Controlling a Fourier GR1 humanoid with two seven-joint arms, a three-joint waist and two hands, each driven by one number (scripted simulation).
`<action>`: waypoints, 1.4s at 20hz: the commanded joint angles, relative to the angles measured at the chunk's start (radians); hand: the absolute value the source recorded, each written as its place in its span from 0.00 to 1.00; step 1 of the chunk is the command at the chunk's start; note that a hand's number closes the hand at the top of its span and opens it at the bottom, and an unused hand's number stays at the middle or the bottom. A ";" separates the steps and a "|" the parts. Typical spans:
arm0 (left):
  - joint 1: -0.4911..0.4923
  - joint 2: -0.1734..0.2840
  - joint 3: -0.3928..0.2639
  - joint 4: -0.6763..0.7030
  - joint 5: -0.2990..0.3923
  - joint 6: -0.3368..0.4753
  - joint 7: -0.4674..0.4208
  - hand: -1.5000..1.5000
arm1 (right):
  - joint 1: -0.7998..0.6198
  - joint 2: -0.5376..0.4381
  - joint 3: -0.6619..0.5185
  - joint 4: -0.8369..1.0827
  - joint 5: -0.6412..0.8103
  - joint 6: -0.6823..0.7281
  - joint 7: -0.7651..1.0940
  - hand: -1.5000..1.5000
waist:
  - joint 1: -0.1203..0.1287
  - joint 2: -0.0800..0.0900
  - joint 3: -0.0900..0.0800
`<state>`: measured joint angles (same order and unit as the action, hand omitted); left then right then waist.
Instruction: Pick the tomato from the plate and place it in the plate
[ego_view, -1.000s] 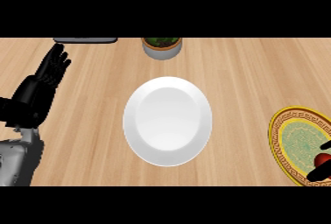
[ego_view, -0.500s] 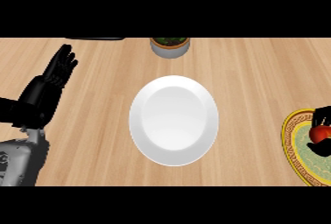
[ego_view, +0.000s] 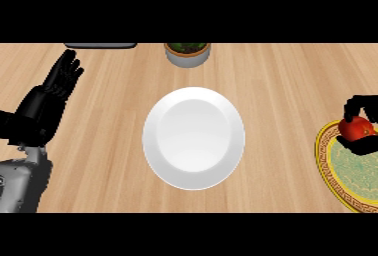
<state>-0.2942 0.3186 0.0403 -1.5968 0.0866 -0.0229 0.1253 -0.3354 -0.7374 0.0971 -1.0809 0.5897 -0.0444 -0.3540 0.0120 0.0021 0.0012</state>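
You are looking at a wooden surface (ego_view: 280, 80) carrying a white plate (ego_view: 193, 137), lying well to the left of the right hand (ego_view: 363, 112). A yellow patterned plate (ego_view: 347, 170) is sitting just under that hand. The left hand (ego_view: 55, 87) is resting released, fingers up, at the left edge. The right hand is curling round the tomato (ego_view: 356, 128), grasping it over the patterned plate. A potted plant (ego_view: 187, 52) is standing beyond.

Light wooden counter (ego_view: 280, 75), even lighting
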 joint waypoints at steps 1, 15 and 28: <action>0.030 0.010 0.025 0.019 0.006 -0.012 -0.028 0.50 | 0.013 0.013 -0.035 -0.123 -0.121 0.060 -0.146 1.00 | -0.024 -0.007 -0.002; 0.022 -0.022 0.020 -0.017 -0.021 -0.021 -0.013 0.50 | -0.064 0.241 0.052 -0.524 -0.210 0.264 0.202 1.00 | -0.009 -0.003 -0.001; -0.021 0.006 0.087 0.060 0.005 -0.073 -0.029 0.50 | -0.269 0.642 0.289 -0.365 -0.024 0.203 0.520 1.00 | -0.004 0.000 -0.002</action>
<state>-0.2910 0.3043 0.0895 -1.5920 0.0686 -0.0640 0.1202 -0.5591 -0.2021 0.3236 -1.5287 0.4866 0.2032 0.1125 0.0085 0.0006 -0.0006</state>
